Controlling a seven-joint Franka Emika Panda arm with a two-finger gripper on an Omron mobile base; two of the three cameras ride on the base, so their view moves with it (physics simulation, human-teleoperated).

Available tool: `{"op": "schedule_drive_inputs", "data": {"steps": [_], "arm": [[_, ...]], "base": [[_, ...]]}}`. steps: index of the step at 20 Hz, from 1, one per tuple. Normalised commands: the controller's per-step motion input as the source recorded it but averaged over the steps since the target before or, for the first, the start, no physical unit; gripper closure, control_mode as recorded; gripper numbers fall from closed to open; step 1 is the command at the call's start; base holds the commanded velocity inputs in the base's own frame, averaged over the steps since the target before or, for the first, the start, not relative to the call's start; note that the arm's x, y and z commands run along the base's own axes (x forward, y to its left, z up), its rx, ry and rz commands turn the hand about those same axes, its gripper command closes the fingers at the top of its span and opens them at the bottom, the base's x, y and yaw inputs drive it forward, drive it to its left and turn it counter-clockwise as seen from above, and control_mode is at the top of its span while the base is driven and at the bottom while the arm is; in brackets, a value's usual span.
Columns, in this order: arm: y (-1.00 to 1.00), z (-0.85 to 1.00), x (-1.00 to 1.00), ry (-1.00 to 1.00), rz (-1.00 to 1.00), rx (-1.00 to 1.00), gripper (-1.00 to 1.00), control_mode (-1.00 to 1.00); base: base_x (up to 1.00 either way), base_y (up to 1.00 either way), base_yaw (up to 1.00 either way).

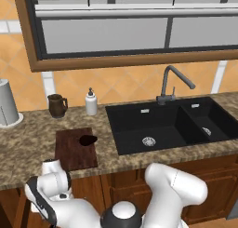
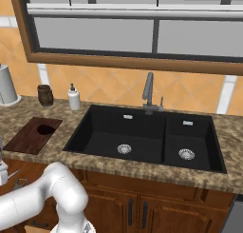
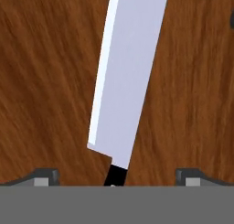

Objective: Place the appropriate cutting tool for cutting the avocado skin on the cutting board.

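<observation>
On the speckled granite worktop (image 1: 28, 143), left of the black double-basin sink (image 1: 172, 122), lies the flat rectangular dark reddish-brown wooden cutting board (image 1: 74, 149), with the small dark egg-shaped avocado (image 1: 87, 139) resting on its far right part. A dark brown mug (image 1: 57, 105) and a white soap dispenser (image 1: 91, 102) stand behind the board against the tiled wall, well apart from it. The white arm folds low in front of the cabinets, its wrist hanging beside the board's near edge.

In the hand view, the slim knife with its pointed silver blade (image 3: 125, 81) and black handle runs upward from between the two dark tips of the pincer (image 3: 114, 179), with reddish-brown wood grain behind it. The tips stand wide on either side of the narrow handle, so the pincer is open and not clamped on the knife; it is not plain whether the wood behind is the board or a cabinet front.

The risk, judging from this: if the blade is not over the board, a release drops the knife off the worktop edge. A lowering hand could also nudge the avocado and set it rolling.
</observation>
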Motion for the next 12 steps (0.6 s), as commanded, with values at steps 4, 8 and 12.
{"op": "schedule_drive_inputs", "data": {"steps": [4,8,12], "arm": [[0.0,-0.43,0.0,-0.08,-0.07,0.0,-1.0,-1.0],[0.0,-0.33,-0.08,-0.06,-0.05,-0.01,-1.0,-1.0],[0.04,-0.44,-0.3,-0.06,-0.03,-0.03,-1.0,-1.0]], "base": [[0.0,0.0,0.0],[0.0,0.0,0.0],[0.0,0.0,0.0]]}}
